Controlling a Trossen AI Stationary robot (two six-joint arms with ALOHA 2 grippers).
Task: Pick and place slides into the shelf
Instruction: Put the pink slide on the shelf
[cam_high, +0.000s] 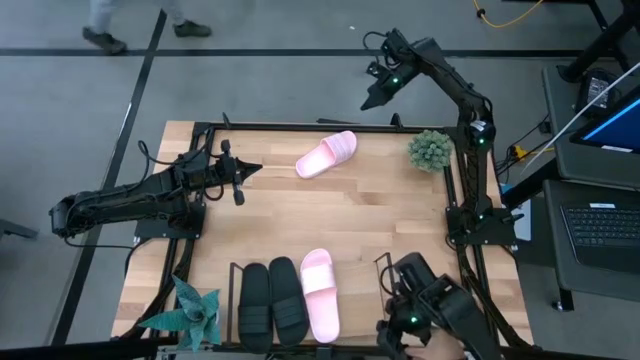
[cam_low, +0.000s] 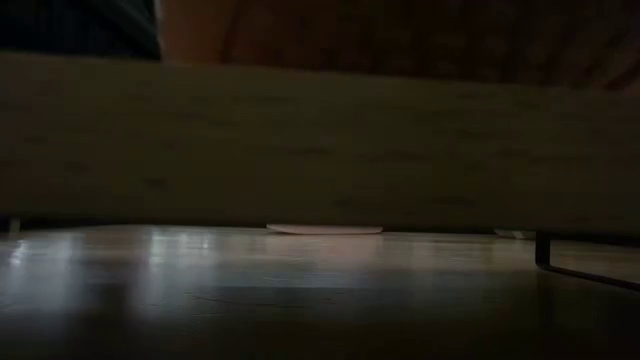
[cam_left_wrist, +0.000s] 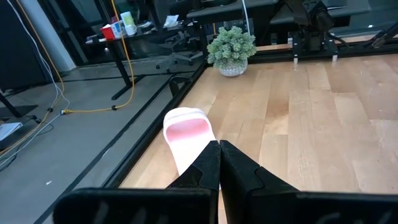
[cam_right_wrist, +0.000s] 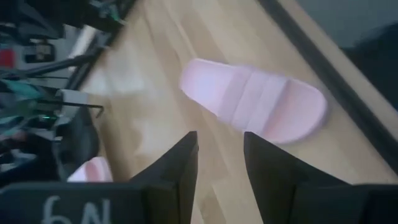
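Jaws of the right gripper (cam_right_wrist: 219, 163) stand spread and empty, aimed down at the loose pink slide (cam_right_wrist: 255, 103) ahead, probably for a grasp. Left gripper (cam_high: 250, 169) waits pressed shut beside it. Three slides sit in the shelf (cam_high: 235, 270).

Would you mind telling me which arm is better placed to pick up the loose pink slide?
Probably the right. The right gripper is open and its wrist view looks down on the pink slide. The left gripper is close too, but shut.
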